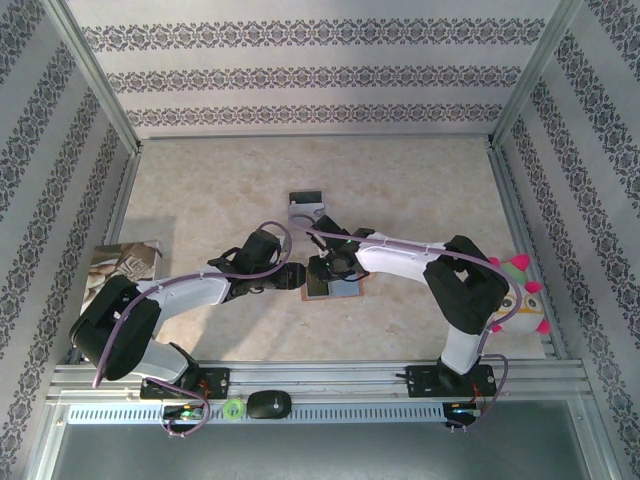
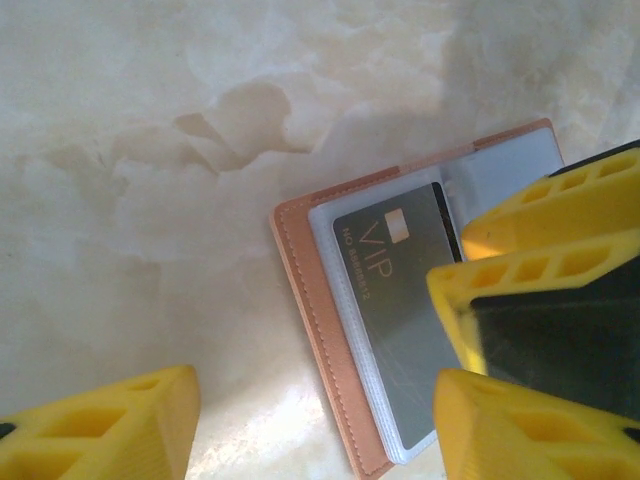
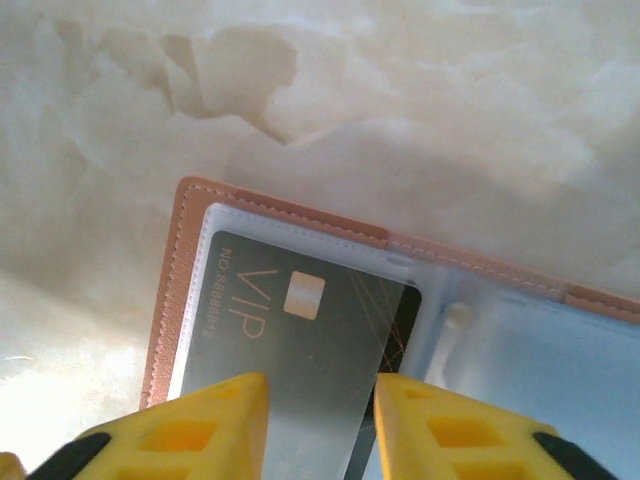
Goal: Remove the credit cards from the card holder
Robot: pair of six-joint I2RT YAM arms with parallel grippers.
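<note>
A soft toy with pink spikes sits at the right edge of the pale, stone-look table. A booklet lies at the left edge. A clear case with a black end lies near the middle. A black mouse and a small green round thing rest on the metal rail in front.

Robot test cell in a laboratory: a left arm and a right arm stand bolted to an aluminium rail along the near edge of a marble-patterned table. Aluminium posts rise at the table's far corners, and flat panels papered in a striped floral print close it in on three sides. Purple cables loop along both arms. A black computer mouse rests on the rail between their bases.
</note>
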